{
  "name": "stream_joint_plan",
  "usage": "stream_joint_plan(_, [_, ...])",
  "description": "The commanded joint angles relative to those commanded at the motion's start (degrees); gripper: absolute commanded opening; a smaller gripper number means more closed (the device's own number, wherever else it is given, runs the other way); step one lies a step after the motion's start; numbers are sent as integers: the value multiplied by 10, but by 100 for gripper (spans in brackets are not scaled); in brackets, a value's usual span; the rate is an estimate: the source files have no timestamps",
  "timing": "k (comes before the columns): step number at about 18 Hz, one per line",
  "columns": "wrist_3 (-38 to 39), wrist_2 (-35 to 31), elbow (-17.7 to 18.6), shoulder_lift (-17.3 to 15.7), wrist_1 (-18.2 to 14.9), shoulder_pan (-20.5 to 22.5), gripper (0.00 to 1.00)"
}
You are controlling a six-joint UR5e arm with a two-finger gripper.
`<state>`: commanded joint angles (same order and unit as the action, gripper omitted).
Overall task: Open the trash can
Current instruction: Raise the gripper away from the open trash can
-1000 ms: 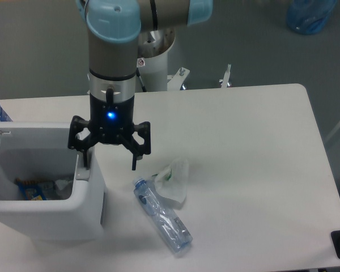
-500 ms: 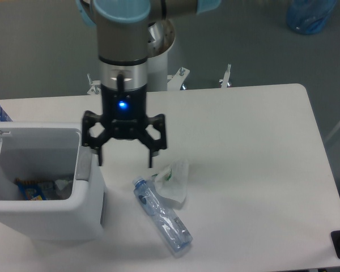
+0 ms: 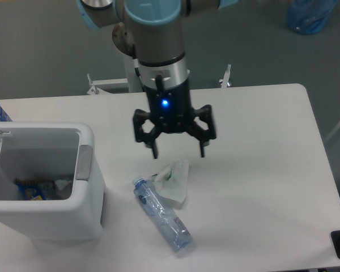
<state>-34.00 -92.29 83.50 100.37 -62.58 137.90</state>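
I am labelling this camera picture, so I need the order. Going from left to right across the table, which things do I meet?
Trash can, open, with litter inside → plastic bottle lying on the table → open gripper hanging above the table. The crumpled clear wrapper overlaps the bottle and sits under the gripper, so I leave it out.

A clear plastic bottle [image 3: 162,214] lies on its side on the white table [image 3: 260,170], touching a crumpled clear wrapper [image 3: 175,178], possibly a bag. A blue bag [image 3: 310,16] sits on the floor beyond.
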Motion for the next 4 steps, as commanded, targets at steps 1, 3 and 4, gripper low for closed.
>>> stream_joint_plan(1, [-4, 0, 0, -1, -1, 3, 100])
stream_joint_plan(3, [-5, 0, 3, -4, -1, 11, 100])
stream_joint_plan(4, [-6, 1, 4, -6, -1, 13, 100])
